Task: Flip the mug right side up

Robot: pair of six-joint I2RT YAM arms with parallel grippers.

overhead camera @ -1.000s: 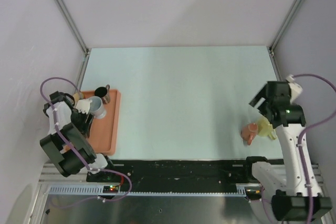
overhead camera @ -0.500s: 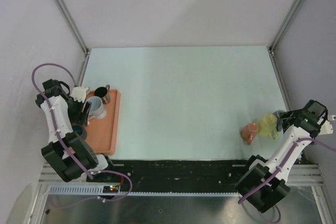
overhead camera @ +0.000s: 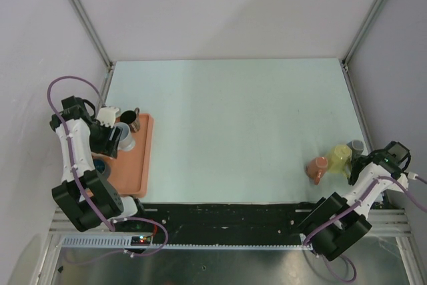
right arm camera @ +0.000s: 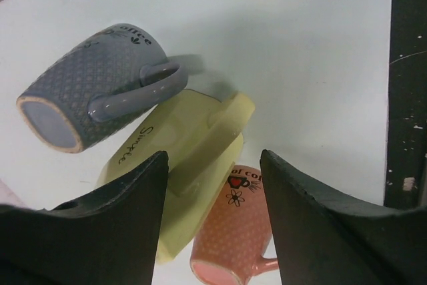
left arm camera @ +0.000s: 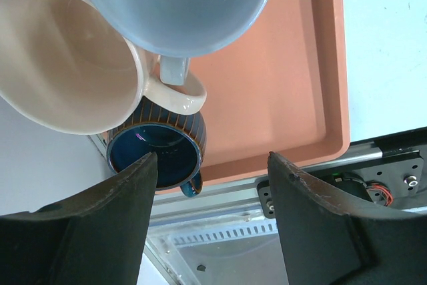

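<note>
Over on the right side of the tabletop (right arm camera: 300, 45), three mugs are huddled just off the arm's base, all on their sides, and the right fingers (right arm camera: 320, 231) are low beside them, spread wide with nothing between them. The yellow mug (right arm camera: 193, 165) sits squarely in the gap, so that's my pick for the one to flip, though the task doesn't name a colour. It lies on its side on the tabletop. Its long axis runs along the tabletop, as the wrist view shows. Its handle seems to jut toward the upper right of that view. Now the danger is crowding. The grey mug (right arm camera: 93, 78) is just beside it on one flank and the pink mug (right arm camera: 230, 231) on the other, close enough that I can't tell whether they touch. Fingers coming down wide could clip a neighbour and shove it. A glazed wall may slip mid-turn, and a swinging rim or handle could knock either bystander. Across the way, the left fingers (left arm camera: 313, 231) are parted and empty too, parked over the orange tray (left arm camera: 280, 85) of upright mugs.
</note>
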